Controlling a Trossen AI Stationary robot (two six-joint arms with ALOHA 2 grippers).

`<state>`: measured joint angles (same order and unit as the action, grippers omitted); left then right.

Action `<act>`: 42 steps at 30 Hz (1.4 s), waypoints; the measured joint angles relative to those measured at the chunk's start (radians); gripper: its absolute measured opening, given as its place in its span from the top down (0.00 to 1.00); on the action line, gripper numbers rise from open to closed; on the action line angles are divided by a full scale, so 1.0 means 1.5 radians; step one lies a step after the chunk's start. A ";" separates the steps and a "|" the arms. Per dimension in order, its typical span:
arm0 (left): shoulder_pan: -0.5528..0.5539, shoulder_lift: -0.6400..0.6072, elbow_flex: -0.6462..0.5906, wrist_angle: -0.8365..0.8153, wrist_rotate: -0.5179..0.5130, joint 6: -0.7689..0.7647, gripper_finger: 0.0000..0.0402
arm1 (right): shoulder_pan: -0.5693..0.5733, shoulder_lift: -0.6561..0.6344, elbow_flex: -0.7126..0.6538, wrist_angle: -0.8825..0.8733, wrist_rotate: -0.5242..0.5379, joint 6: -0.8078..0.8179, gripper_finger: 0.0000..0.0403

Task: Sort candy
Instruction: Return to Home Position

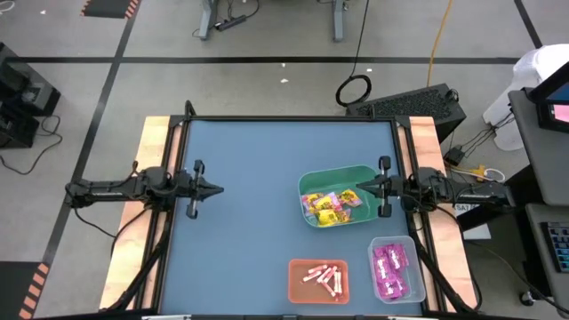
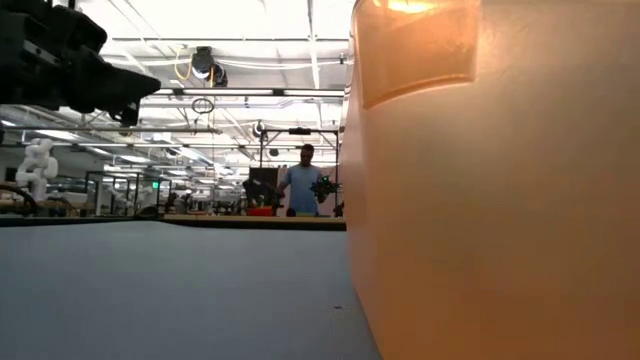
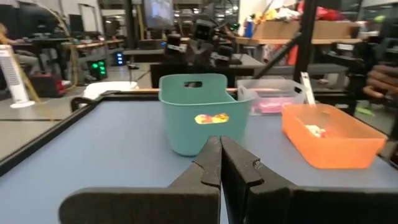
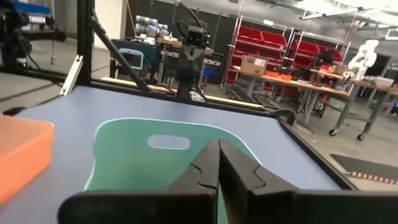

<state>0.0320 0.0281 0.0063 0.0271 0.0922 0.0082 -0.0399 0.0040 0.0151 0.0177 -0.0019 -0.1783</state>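
Three bins stood on the right half of the blue worktop (image 1: 249,231), and each held one sort of candy. The green bin (image 1: 313,182) sat near the middle of the right edge with a heap of yellow packets (image 1: 331,206) inside it. The orange bin (image 1: 297,283) lay against the worktop's lower edge as the overhead camera saw it, and the pink-white sticks (image 1: 324,276) lay scattered on its floor. Just beside it, in the lower right corner, the clear bin (image 1: 409,249) held the magenta packets (image 1: 388,269). The right gripper (image 1: 359,187) reached in level from the right edge. Its fingers were pressed together on nothing, and their tip hung above the green bin's right rim, apart from the sweets below. The left gripper (image 1: 216,188) reached in from the left edge at the same height across the worktop, well apart from all three bins. Its fingers were likewise clenched and empty, pointing toward the green bin. From table height the orange bin's wall filled the right side of the view, and far back in the room a person (image 2: 305,185) in a blue top stood behind a bench.
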 joint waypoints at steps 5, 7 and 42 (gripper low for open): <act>0.005 -0.005 0.000 -0.007 -0.035 -0.019 1.00 | 0.000 0.000 0.000 0.000 0.000 0.031 1.00; 0.005 -0.005 0.000 -0.007 -0.054 -0.019 1.00 | 0.000 0.000 0.000 0.000 0.000 0.043 1.00; 0.005 -0.003 -0.001 -0.011 -0.061 -0.019 1.00 | 0.002 0.000 0.000 0.000 -0.017 0.094 1.00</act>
<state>0.0387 0.0235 0.0055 0.0113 0.0012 -0.0210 -0.0376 0.0040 0.0151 0.0177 -0.0267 -0.0372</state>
